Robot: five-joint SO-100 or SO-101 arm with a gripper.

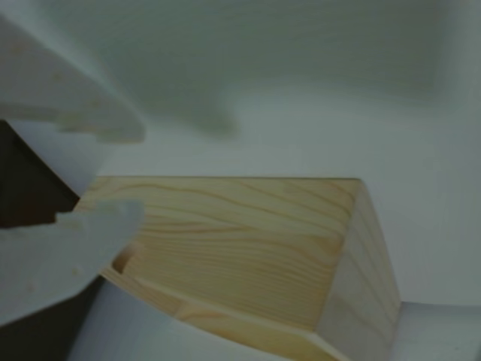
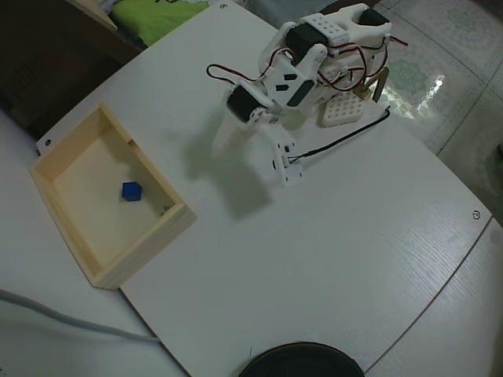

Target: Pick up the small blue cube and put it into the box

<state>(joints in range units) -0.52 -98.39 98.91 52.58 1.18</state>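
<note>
The small blue cube (image 2: 131, 191) lies on the floor of the pale wooden box (image 2: 149, 239), a little right of its middle, in the overhead view. My gripper (image 2: 225, 148) hangs above the bare white table, to the right of the box and apart from it. In the wrist view its two white fingers (image 1: 83, 113) enter from the left with a gap between them and nothing held, so my gripper (image 1: 120, 177) is open. The box (image 1: 368, 263) fills the lower part of that view. The cube is hidden there.
A white perforated block (image 2: 342, 110) stands by the arm's base at the back right. A black round object (image 2: 299, 361) sits at the table's front edge. A grey cable (image 2: 71, 322) runs off the table at lower left. A green item (image 2: 149, 14) lies beyond the far edge.
</note>
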